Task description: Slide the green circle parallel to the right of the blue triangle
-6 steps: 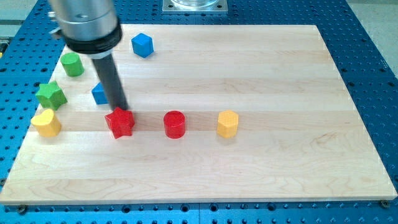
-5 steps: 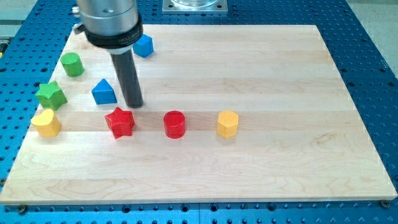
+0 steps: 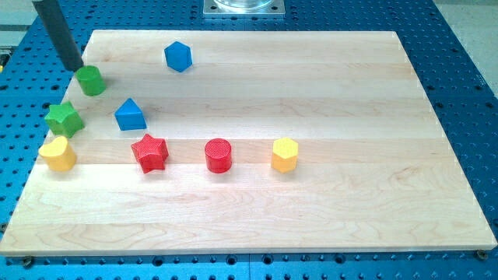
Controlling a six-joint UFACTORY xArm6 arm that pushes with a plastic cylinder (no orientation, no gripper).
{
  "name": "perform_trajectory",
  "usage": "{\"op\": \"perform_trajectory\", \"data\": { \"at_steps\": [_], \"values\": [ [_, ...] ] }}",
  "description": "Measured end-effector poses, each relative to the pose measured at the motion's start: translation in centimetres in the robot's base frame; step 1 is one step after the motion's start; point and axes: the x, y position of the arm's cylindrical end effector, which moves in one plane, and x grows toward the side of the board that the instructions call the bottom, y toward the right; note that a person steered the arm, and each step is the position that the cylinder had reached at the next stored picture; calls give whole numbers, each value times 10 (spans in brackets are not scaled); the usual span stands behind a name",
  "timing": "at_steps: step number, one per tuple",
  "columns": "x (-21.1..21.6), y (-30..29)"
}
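The green circle [image 3: 91, 80] is a small green cylinder near the board's upper left corner. The blue triangle [image 3: 130, 115] lies below and to the right of it. My tip [image 3: 74, 67] is at the board's left edge, just up and left of the green circle, close to it or touching it; contact cannot be told. The rod runs up out of the view's top left.
A green star [image 3: 64, 118] and a yellow heart-like block [image 3: 57, 153] lie at the left edge. A red star [image 3: 150, 152], a red cylinder [image 3: 219, 155] and a yellow hexagon [image 3: 285, 154] form a row. A blue hexagon [image 3: 178, 56] sits near the top.
My tip has moved from just right of the blue triangle, above the red star, up and left to the green circle's upper left side. No block has visibly moved.
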Motion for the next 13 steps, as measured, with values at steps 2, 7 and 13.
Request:
{"op": "perform_trajectory", "data": {
  "at_steps": [2, 7, 13],
  "values": [
    [39, 109],
    [76, 200],
    [113, 281]
  ]
}}
